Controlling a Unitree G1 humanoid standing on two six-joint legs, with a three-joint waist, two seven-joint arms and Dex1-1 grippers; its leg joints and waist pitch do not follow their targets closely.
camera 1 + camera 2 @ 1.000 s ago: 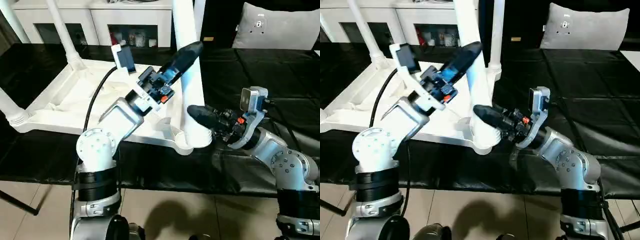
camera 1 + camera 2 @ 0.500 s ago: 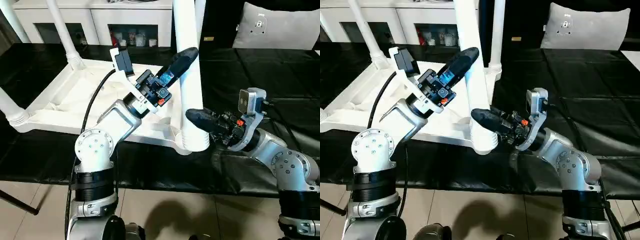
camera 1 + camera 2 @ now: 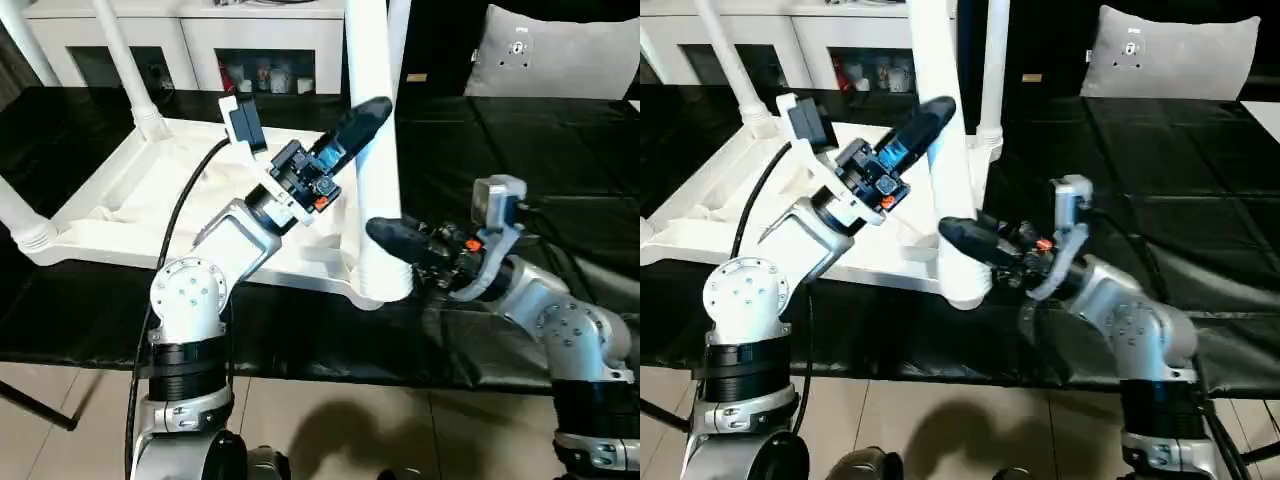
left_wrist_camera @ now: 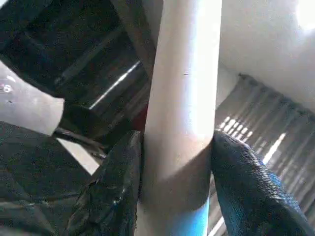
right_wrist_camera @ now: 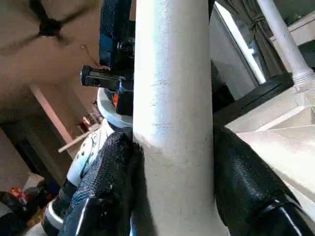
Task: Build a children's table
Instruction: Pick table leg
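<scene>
The children's table (image 3: 150, 200) lies upside down on the black surface (image 3: 560, 150), in the left half of the head views, with its ribbed underside turned up. Three legs already stand in corner sockets: one at the upper left of the frame (image 3: 125, 60), one at the left edge (image 3: 15, 215), and one behind the middle (image 3: 992, 70). A fourth leg (image 3: 372, 130) is held upright over the near corner socket (image 3: 375, 285), not yet seated in it, a little right of the centre of the frame. The left pincer (image 3: 362, 118) has this leg about halfway up; in the left wrist view the white tube (image 4: 184, 113) sits tight between the two black fingers (image 4: 118, 191), so the pincer is closed on the leg at a middle width. The right pincer (image 3: 392, 240) holds the same leg lower, just above the socket; in the right wrist view the fingers (image 5: 106, 182) press on both sides of the tube (image 5: 172, 108). A white cabinet (image 3: 200, 35) with dark glass compartments runs along the top left of the frame, and a grey cushion (image 3: 560, 55) lies at the upper right.
</scene>
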